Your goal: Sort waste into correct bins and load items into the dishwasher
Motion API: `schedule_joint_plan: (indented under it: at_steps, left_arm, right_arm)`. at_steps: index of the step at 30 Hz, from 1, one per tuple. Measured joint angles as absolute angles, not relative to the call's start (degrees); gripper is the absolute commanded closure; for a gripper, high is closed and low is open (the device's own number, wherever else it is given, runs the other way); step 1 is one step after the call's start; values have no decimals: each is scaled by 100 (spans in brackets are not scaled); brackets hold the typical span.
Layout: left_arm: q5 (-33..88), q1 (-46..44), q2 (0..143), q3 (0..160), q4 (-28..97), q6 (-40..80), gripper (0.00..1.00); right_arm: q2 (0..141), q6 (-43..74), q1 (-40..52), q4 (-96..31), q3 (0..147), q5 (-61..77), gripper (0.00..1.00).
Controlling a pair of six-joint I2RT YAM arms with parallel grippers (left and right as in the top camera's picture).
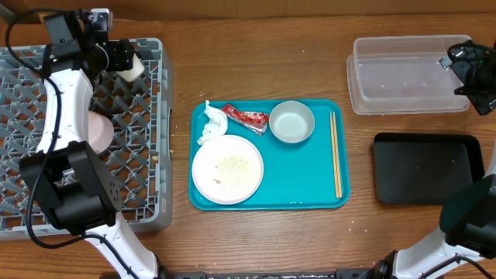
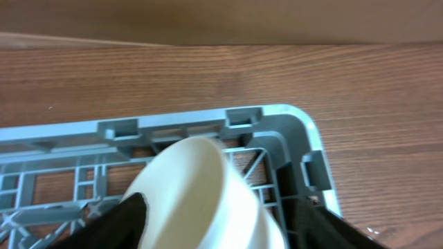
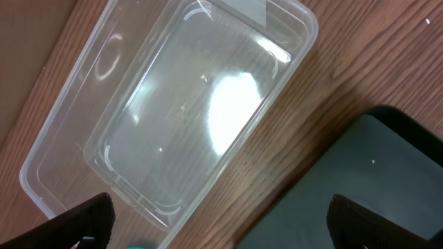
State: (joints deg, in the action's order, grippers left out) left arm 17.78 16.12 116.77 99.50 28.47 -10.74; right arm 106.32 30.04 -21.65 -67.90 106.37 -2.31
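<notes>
— Closest in: the small white cup (image 2: 201, 187), tilted, filling the gap of my left gripper (image 2: 218, 225). One black finger (image 2: 128, 218) overlaps its side. Whether the jaws are clamped on it or merely bracket it, I cannot tell.

— Location of the cup?

— Over the grey dish rack (image 2: 277, 117), just inside a rounded corner of its rim, with lattice beneath. Its own body hides whether it touches the grid.

— Risks noted?

— Two. If the jaws part while it leans like this, I judge it could roll on the lattice, or tip over the rim onto the wooden table (image 2: 360, 83) beyond. If I pull away with a finger against its wall, I could drag it over. The cause in both cases is a smooth, round, tilted cup on an open grid near the edge.

— Anything further out?

— A larger pinkish-white dish (image 1: 99, 130) lies in the rack, partly hidden behind my arm (image 1: 68, 93); a careless retreat could knock it. On the teal tray (image 1: 310, 186) sit the plate (image 1: 227, 169), pale grey bowl (image 1: 291, 122), napkin (image 1: 209, 124) and red wrapper (image 1: 246, 118).

— Right side?

— My right gripper (image 3: 221, 225), jaws wide apart and holding nothing, hangs above the clear tub (image 3: 173, 111), beside the black tray (image 3: 387, 159). No hazard recorded there.
</notes>
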Motion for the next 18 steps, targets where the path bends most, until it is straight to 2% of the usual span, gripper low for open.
schedule_joint_plan:
  at_steps: [3,7,11,13,18]
  left_arm:
    - [1879,1612,11677,9950,2921,-1079,58]
    - [1955,1612,11677,9953,3074,-1096,66]
    - [1977,1612,11677,9953,3260,-1068,92]
    - [2062,1612,11675,9953,3310,-1028,96]
    - [2062,1627,11631,9946,3109,-650,96]
  right_arm:
    - [10632,3002,-2167,-6790,10637,-231,0]
    - [10632,3000,-2167,-6792,10637,-233,0]
    - [10632,2998,-2165,-6794,10637,-228,0]
    - [10632,3004,-2165,-6790,10637,-226,0]
    - [10632,3002,-2167,-6785,10637,-231,0]
